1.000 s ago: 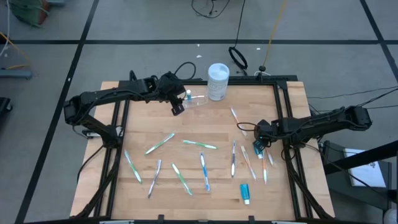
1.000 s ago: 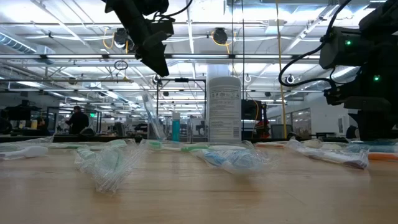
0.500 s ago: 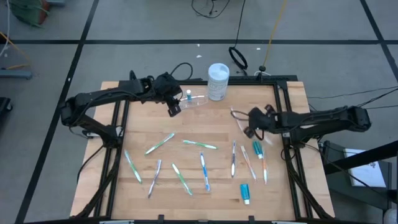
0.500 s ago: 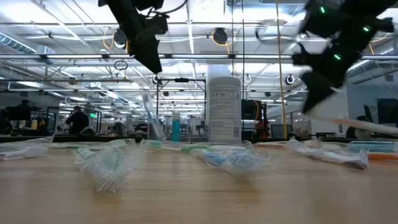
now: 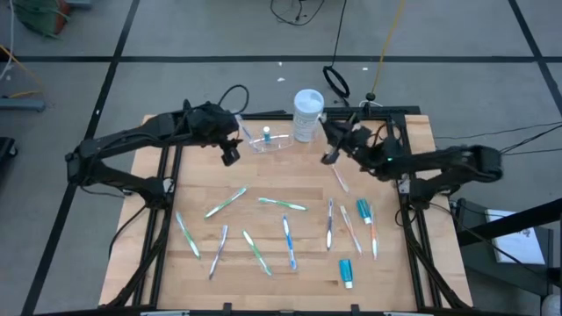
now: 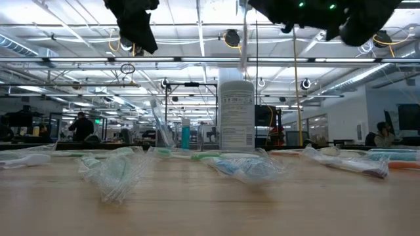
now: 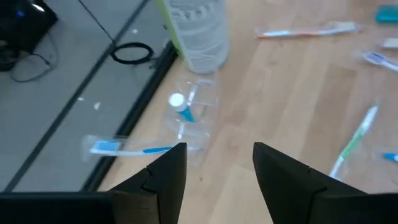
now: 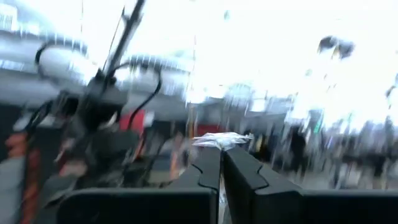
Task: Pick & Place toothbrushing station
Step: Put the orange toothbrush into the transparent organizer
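The toothbrushing station [image 5: 272, 142] is a clear holder lying on the table's far side by the white tub [image 5: 307, 114], with a white-capped blue tube [image 7: 179, 104] in it. My left gripper [image 5: 231, 155] hovers open just left of the station, which shows in its wrist view [image 7: 194, 121]. My right gripper [image 5: 331, 155] is raised to the right of the tub and shut on a wrapped toothbrush [image 6: 243, 39]. Several more wrapped toothbrushes [image 5: 285, 239] lie across the table's near half. My right gripper pinches the wrapped toothbrush between its two shut fingers; a crumpled bit of the clear wrapper [image 8: 221, 140] sticks out past the fingertips. The brush [image 5: 339, 180] hangs down below the gripper, lifted clear of the table. Which end is held I cannot tell.
A teal tube [image 5: 346, 272] lies near the front right. One wrapped toothbrush [image 7: 127, 148] leans in the station, at its left. The black frame rails [image 5: 406, 202] run along both sides. Bare wood shows between the station and the row of brushes.
My right gripper has shut on a wrapped toothbrush at the table's right, lifted it clear and swung up and toward the far edge, near the white tub. My left gripper has drifted a little toward the table's left, away from the station, still open.
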Motion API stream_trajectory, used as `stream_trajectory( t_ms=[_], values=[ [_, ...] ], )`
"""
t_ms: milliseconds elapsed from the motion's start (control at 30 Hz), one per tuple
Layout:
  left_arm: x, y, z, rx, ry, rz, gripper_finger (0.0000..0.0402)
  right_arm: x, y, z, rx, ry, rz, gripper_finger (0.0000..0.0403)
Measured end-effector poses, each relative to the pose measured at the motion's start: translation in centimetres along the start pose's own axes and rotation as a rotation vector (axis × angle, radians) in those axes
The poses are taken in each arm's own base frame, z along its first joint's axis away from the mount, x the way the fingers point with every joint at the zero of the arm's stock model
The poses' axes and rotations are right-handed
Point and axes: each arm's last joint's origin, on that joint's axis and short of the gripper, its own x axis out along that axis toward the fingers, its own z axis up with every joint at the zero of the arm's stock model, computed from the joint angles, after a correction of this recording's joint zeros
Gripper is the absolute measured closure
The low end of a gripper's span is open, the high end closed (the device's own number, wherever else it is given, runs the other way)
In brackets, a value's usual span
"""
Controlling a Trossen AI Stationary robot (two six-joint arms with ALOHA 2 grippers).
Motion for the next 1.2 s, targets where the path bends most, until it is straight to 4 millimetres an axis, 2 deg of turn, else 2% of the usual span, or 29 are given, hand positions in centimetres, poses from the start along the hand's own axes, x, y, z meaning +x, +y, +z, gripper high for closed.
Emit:
stream_trajectory(
  t_ms=[133, 333, 467, 633, 833, 967, 1200],
  values=[
    [-0.8, 0.4, -0.2, -0.014, -0.023, 0.081, 0.0210, 1.8, 0.6, -4.2, -0.130, -0.007, -0.023, 0.0402],
    [-0.2, 0.7, -0.8, -0.027, 0.008, 0.177, 0.0211, 6.2, 1.7, -11.2, -0.380, 0.086, -0.028, 0.0403],
    [-0.1, 0.9, -0.8, -0.032, 0.014, 0.207, 0.0210, 8.2, 2.5, -13.7, -0.529, 0.112, -0.097, 0.0403],
    [-0.2, 0.9, -1.3, -0.019, 0.060, 0.210, 0.0211, 8.8, 2.2, -16.5, -0.564, 0.185, -0.108, 0.0403],
    [-0.3, 1.0, -1.4, -0.027, 0.063, 0.241, 0.0210, 8.6, 1.2, -18.3, -0.530, 0.271, -0.136, 0.0403],
    [-0.3, 1.0, -1.4, -0.026, 0.063, 0.241, 0.0211, 8.8, 1.6, -17.4, -0.544, 0.295, -0.192, 0.0403],
    [-0.3, 1.0, -1.4, -0.028, 0.063, 0.241, 0.0211, 8.8, 1.3, -17.3, -0.565, 0.481, -0.256, 0.0398]
  ],
)
